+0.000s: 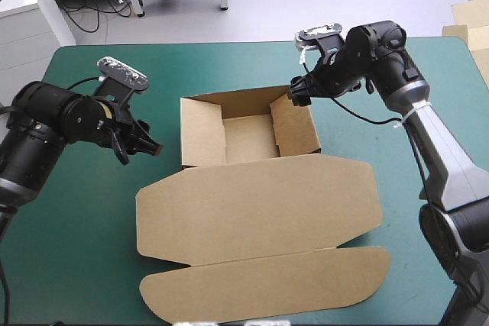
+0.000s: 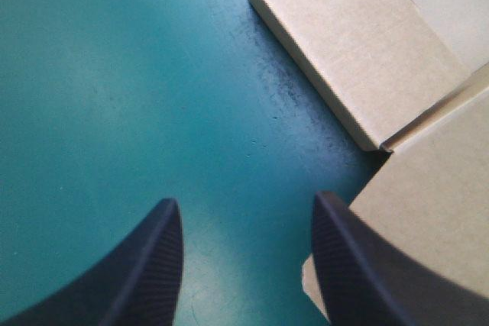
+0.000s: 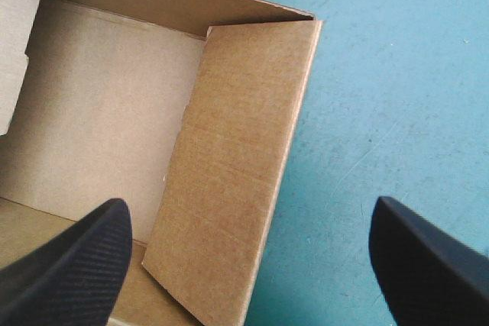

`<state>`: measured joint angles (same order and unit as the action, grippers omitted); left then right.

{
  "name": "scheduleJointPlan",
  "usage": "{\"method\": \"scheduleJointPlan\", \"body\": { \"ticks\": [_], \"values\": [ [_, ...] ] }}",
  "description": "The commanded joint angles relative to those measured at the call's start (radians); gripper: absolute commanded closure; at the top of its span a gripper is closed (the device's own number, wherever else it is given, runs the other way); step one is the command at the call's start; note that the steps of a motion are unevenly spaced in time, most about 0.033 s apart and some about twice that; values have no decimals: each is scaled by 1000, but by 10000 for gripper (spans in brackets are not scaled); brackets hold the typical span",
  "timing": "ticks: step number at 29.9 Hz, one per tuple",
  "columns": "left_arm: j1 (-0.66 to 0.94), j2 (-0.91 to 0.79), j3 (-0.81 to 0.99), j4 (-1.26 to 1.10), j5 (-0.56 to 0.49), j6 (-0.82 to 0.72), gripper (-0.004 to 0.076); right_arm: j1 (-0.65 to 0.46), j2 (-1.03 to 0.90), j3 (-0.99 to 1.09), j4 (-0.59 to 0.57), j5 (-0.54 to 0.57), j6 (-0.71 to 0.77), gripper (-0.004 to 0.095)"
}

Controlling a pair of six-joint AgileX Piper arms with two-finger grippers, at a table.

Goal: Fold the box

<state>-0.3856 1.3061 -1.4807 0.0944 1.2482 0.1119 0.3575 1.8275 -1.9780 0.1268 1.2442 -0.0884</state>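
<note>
The right gripper [image 3: 248, 202] has its fingers spread wide and empty. They straddle the right wall of the box's [image 1: 260, 204] tray [image 1: 248, 139], one over the inside and one over the teal-green tabletop [image 1: 84, 265] outside. Whether either touches the wall cannot be told. The left gripper [image 2: 244, 200], fingers also apart and holding nothing, hangs over bare cover left of the tray, near but apart. The right arm is nearer. The lid [image 1: 267, 284] lies flat before the tray, its long axis running left to right. The tray's front wall is hidden.
</note>
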Motion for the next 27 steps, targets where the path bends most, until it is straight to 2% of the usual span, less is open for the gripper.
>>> {"method": "scheduleJointPlan", "body": {
  "ticks": [1, 4, 5, 13, 22, 27],
  "values": [
    [-5, -78, 11, 19, 10, 11, 543, 0, -56, -29, 1, 10, -13, 127],
    [-5, -119, 68, 19, 10, 48, 705, 0, -56, -28, -1, 10, -15, 127],
    [-5, -135, 94, 23, 7, 50, 731, 0, -56, -28, -1, 10, -15, 127],
    [-5, -245, 295, 51, -34, 13, 734, 0, -34, -28, -1, 10, -17, 127],
    [-5, -303, 448, 127, -112, -52, 734, -1, 114, -28, -21, 8, -17, 128],
    [-5, -303, 451, 168, -98, -96, 734, -1, 180, -28, -12, 6, -13, 218]
  ]
}}
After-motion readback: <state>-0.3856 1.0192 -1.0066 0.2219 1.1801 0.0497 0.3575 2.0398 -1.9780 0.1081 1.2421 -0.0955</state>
